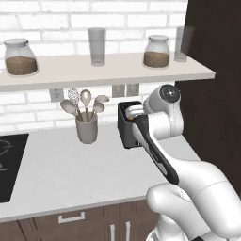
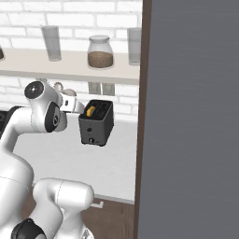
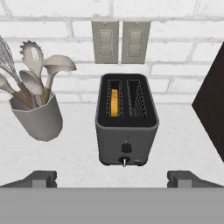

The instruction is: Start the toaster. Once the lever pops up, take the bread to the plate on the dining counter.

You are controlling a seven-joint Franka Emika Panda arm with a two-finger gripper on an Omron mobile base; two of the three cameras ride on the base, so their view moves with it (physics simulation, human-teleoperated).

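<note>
Currently, going left to right along the table's back edge: utensil cup [image 3: 37, 118] with spoons and a whisk sits well clear of the work area, then the toaster [image 3: 127, 120] stands near the back-right corner, narrow face with knob and lever toward the arm, probably so the lever is reachable head-on. Bread [image 3: 114, 103] sits down in the left slot, orange crust showing. Gripper [image 3: 112, 179] hovers in front of the toaster, jaws spread wide, holding nothing, lined up on the lever. Toaster likely started already; waiting for the lever to pop up comes next.
</note>
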